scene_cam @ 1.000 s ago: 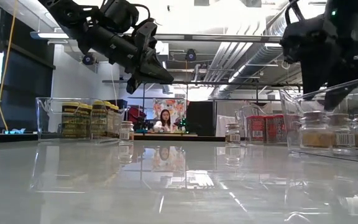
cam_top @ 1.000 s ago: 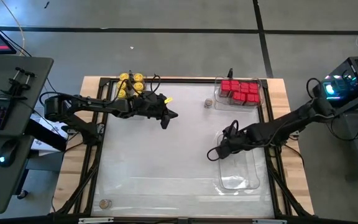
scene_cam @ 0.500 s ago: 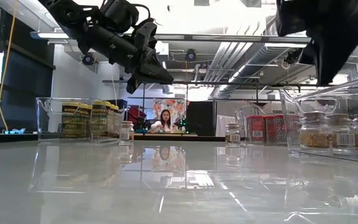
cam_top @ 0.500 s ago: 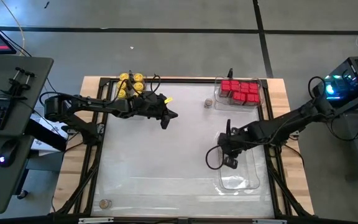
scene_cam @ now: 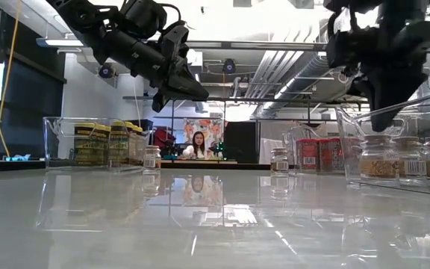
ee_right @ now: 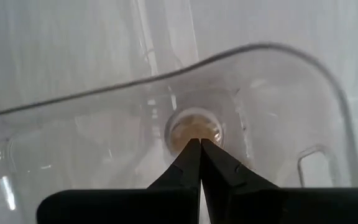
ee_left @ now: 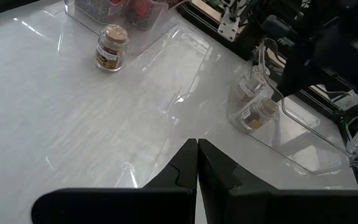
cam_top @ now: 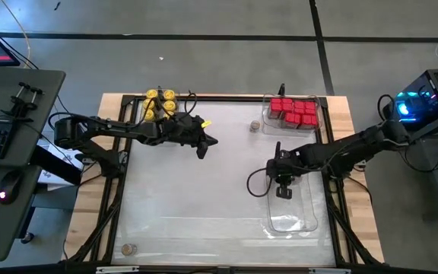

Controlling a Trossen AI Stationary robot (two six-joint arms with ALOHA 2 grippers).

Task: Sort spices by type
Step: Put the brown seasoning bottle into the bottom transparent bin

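Right tool (cam_top: 282, 192) closed and empty above the clear tray (cam_top: 299, 221).
A tan-lidded jar (ee_right: 194, 127) sits in the tray directly beneath its tips; left tool (cam_top: 204, 149), shut, hangs over the counter (cam_top: 188, 198) near yellow-lidded jars (cam_top: 158, 103); red boxes (cam_top: 293, 111) opposite.

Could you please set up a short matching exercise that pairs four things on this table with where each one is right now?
Things:
1. yellow jars
2. red boxes
3. left gripper
4. right gripper

Places:
A. shut, over the clear tray at the table's right side
B. in the tray at the far right corner
C. shut, raised over the table, beside the far left tray
D. in the tray at the far left corner

Pairs: 1-D, 2-B, 3-C, 4-A
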